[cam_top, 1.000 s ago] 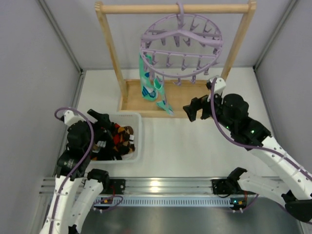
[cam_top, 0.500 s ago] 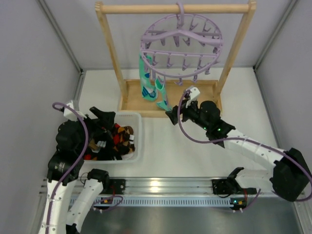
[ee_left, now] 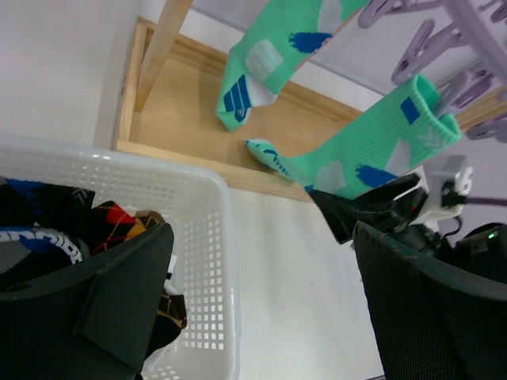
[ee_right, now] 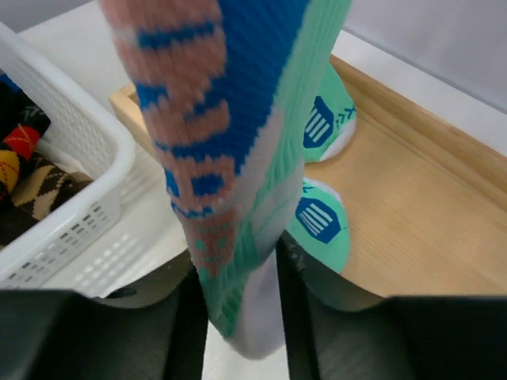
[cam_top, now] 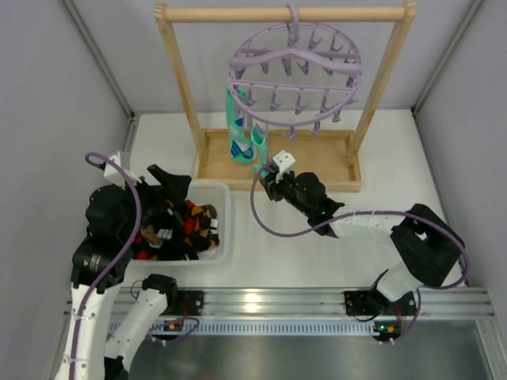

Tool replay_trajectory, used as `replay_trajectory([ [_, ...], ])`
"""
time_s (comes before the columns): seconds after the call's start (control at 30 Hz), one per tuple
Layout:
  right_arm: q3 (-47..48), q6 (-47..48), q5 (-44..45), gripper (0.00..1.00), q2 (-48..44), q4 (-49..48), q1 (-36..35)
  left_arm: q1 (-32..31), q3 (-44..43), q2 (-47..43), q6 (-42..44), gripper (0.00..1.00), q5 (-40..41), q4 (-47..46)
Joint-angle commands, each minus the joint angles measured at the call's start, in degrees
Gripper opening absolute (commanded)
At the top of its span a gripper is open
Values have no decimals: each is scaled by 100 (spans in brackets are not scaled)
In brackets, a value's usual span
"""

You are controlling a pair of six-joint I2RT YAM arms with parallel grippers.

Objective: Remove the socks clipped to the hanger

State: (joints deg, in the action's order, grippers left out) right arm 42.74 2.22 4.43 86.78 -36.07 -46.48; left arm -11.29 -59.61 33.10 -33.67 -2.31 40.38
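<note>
Several teal-mint socks [cam_top: 240, 131] are hanging from clips at about 8 o'clock on the lavender hanger [cam_top: 295, 51], which is hooked over the top bar of the wooden frame [cam_top: 238, 13]. Their toes are dangling down toward the frame's base board. The lowest sock [ee_right: 230, 142] is reaching down into the right pincer [cam_top: 266, 179], which is sitting at 6 o'clock below it. In the right wrist view the toe is lying between the two fingers [ee_right: 190, 324], but I cannot tell whether they are pressing on the cloth or only flanking it. The step in hand looks like taking hold of this sock so it can be pulled off its clip. The next move is probably calling for a firm pinch on the fabric and a steady pull downward and toward 7 o'clock, away from the ring, while watching that the light hanger is not swinging or lifting off the bar. At 8 o'clock from the frame, the white basket [cam_top: 224, 245] is resting on the tabletop [cam_top: 317, 253] with argyle and dark socks [cam_top: 200, 220] already lying inside. The left pincer [cam_top: 170, 184] is hovering over the basket's 10 o'clock side, spread wide and holding nothing.
</note>
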Motion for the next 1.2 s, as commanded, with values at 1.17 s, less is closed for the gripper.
replay_trajectory([
  [1.17,490,235,3565,0,-944,391,-2506,-4558,-4762,4969,2163,94,4626,-188],
])
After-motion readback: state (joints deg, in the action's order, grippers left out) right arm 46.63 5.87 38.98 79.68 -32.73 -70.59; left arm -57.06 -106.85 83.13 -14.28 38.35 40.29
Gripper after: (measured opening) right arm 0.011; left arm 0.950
